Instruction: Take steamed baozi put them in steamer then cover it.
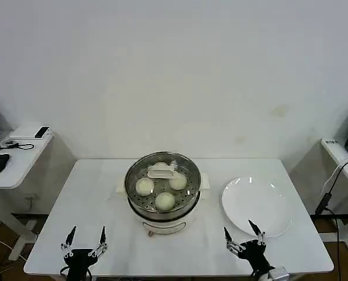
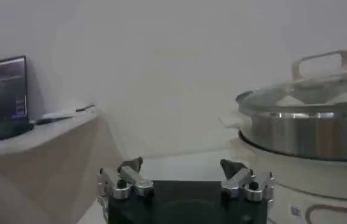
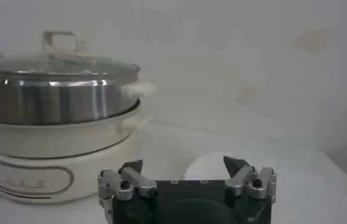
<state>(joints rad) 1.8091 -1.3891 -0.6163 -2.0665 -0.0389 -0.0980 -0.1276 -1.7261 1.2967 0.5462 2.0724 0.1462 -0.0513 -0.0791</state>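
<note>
Buns: we count three creamy-white buns [image 1: 165, 201] through the glass, lying on the perforated tray inside the pot; a fourth may sit under the lid's handle, but we cannot tell.
Steamer: the shiny steel pot [image 1: 162, 219] on its white base stands at the middle of the white table [image 1: 92, 199], its steel wall also plain in the left wrist view [image 2: 307, 134] and the right wrist view [image 3: 52, 100].
Lid: the clear glass lid [image 1: 185, 170] sits on the pot and covers it, with its whitish bar handle up in the middle.
Plate: a flat white plate [image 1: 257, 206] lies on the table just to the right of the pot, apart from it.
Left gripper: our left gripper [image 1: 86, 237] hovers well above the table's near edge, to the left of the pot, its fingers [image 2: 131, 176] spread wide and holding nothing.
Right gripper: our right gripper [image 1: 244, 233] sits at the near edge by the plate's near rim, its fingers [image 3: 246, 176] spread wide too, nothing between them.
Surroundings: a plain white wall behind; a side desk [image 1: 13, 161] stands off to the left.
</note>
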